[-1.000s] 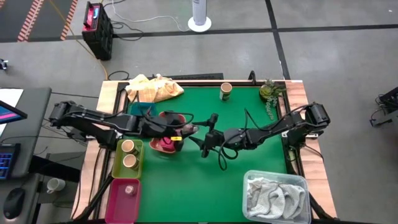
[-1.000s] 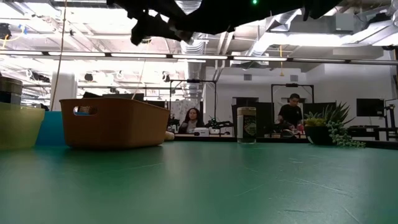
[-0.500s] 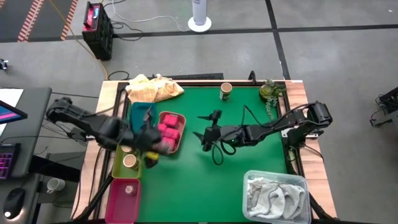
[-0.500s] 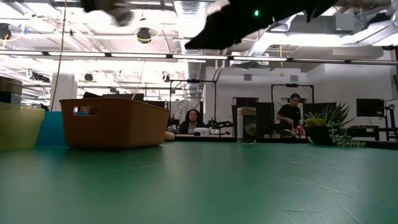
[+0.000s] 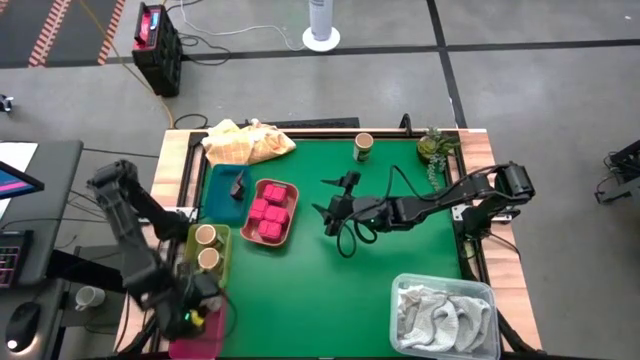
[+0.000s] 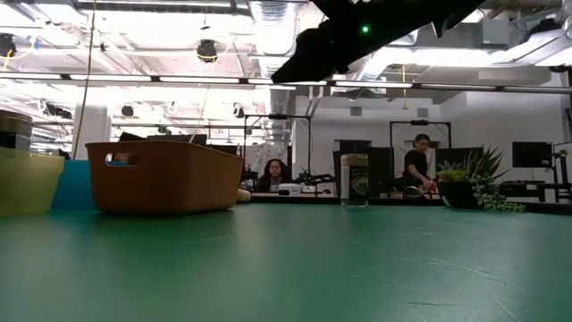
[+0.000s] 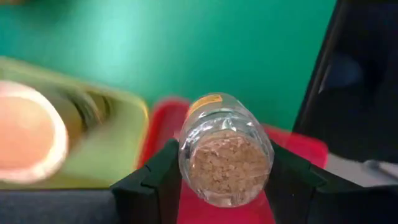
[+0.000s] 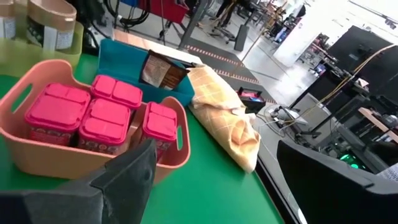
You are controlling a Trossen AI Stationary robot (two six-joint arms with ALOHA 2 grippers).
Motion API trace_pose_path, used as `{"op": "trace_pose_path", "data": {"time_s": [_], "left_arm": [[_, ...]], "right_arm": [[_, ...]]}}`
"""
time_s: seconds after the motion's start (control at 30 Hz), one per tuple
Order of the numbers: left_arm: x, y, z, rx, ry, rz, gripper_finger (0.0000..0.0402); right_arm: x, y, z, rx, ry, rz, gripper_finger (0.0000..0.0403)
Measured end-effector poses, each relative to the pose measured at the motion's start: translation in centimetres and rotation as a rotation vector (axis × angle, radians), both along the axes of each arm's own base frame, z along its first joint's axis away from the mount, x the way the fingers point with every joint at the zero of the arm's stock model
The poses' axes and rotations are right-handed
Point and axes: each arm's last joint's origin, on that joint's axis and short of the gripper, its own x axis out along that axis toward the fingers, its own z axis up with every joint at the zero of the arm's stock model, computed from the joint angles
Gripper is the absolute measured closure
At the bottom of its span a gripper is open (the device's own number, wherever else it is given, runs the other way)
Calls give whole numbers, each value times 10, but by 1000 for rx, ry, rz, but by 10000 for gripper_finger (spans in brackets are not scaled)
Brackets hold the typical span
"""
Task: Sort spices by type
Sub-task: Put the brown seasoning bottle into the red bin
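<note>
Left gripper [image 7: 224,186]: we found it over the magenta tray [image 5: 205,325] at the table's front-left corner, clamped on a clear jar [image 7: 226,149] of tan granules.
Right gripper [image 5: 335,205]: jaws wide, empty, above mid-table.
Sorted: we counted pink packets [image 5: 268,210] in the salmon tray [image 5: 283,235], two tan cups [image 5: 206,247] in the lime tray [image 5: 222,268], a dark wedge [image 5: 237,186] in the teal tray [image 5: 218,200].
Outstanding: we judged the held jar unplaced, and one cup [image 5: 363,146] left near the back edge.

Grey concrete floor [image 5: 520,110] surrounds the green surface [image 5: 400,260]. Beyond it, strip lights [image 6: 268,82] run under an open ceiling, with white walls [image 6: 500,116], dark monitors [image 6: 532,154] and one seated and one standing person.
</note>
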Motion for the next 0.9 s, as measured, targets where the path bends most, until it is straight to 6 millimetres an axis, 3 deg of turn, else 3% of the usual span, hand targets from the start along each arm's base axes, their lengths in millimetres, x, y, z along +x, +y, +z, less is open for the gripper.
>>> {"op": "trace_pose_path", "data": {"time_s": [0.17,0.37,0.7,0.9], "left_arm": [[-17,-31,-25,23,145,-7,226],[-25,-54,-53,91,252,-17,226],[-20,-68,-78,138,271,49,222],[-19,-71,-85,160,283,77,180]], "right_arm": [[0,0,0,0,-2,0,35],[0,-1,3,-11,-25,-20,35],[1,-4,6,-28,-51,-27,35],[2,-5,6,-29,-51,-29,35]]}}
